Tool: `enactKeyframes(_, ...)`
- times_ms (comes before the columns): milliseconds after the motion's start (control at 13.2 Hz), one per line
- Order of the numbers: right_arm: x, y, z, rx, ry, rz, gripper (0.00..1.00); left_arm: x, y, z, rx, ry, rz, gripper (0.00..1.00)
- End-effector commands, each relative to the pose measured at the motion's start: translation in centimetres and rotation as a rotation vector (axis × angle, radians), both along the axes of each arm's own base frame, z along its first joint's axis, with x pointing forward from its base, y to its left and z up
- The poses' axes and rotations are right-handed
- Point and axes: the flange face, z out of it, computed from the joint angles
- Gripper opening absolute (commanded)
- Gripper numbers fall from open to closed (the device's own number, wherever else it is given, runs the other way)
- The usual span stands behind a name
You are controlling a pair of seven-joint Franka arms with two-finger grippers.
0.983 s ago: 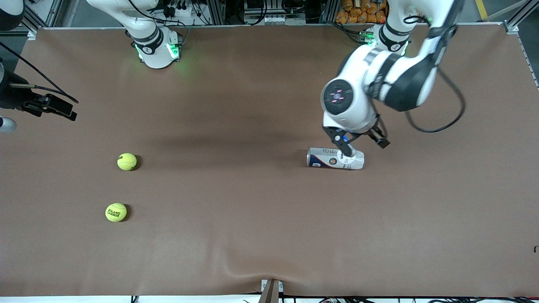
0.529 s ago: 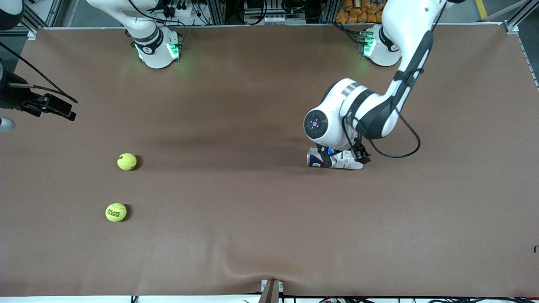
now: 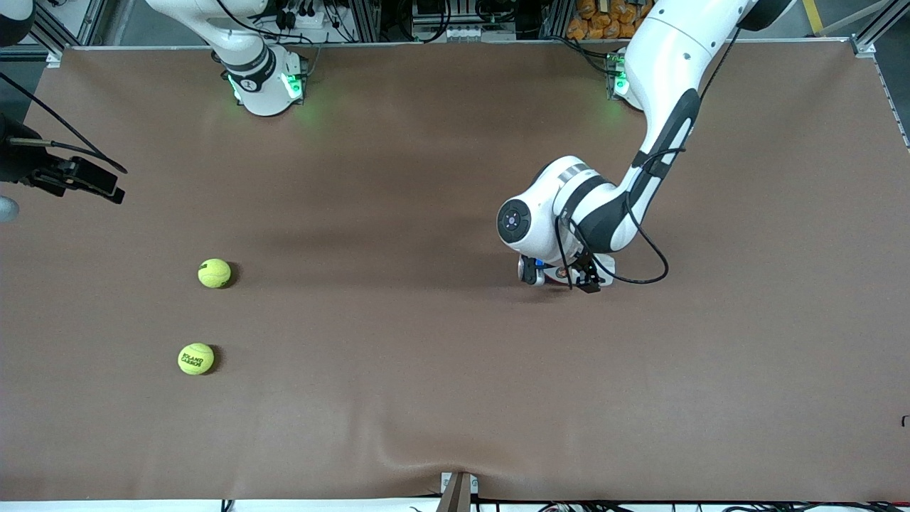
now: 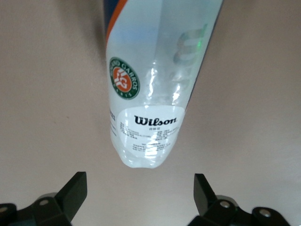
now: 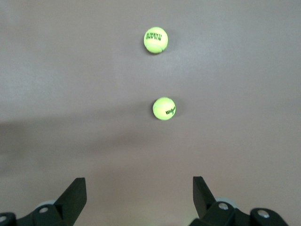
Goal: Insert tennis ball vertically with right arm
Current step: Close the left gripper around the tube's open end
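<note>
Two yellow-green tennis balls lie toward the right arm's end of the table: one (image 3: 214, 273) farther from the front camera, one (image 3: 195, 359) with black lettering nearer. Both show in the right wrist view, the lettered one (image 5: 155, 40) and the other (image 5: 164, 108). My right gripper (image 3: 99, 186) hangs open and empty in the air at that end of the table (image 5: 138, 186). A clear Wilson ball can (image 3: 527, 271) lies on its side. My left gripper (image 3: 577, 279) is low over it, open (image 4: 138, 183), with the can's clear closed end (image 4: 150, 94) just ahead of the fingertips, not touching.
The brown table mat (image 3: 398, 370) has a raised wrinkle at its front edge. The left arm's wrist and cable (image 3: 643, 263) hang over the can and hide most of it in the front view. The arm bases (image 3: 266, 85) stand along the table's back edge.
The left arm has swung down over the can, which it now mostly hides in the front view. The can and balls have not moved. The right gripper has barely shifted.
</note>
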Motion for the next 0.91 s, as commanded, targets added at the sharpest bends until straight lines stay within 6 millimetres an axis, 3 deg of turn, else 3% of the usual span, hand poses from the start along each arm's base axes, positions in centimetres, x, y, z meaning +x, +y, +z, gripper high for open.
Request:
enactKeyframes(0,-0.9,-0.4,0.5,-0.003,0.021,-0.02,1.0,-0.4,-0.3,-0.9,0.006,0.029,-0.096,1.0)
enactKeyframes(831,0.0,-0.4,0.7,-0.011,-0.028,-0.017,1.0,-0.9,-0.6,-4.7,-0.005,0.026,-0.059,1.0)
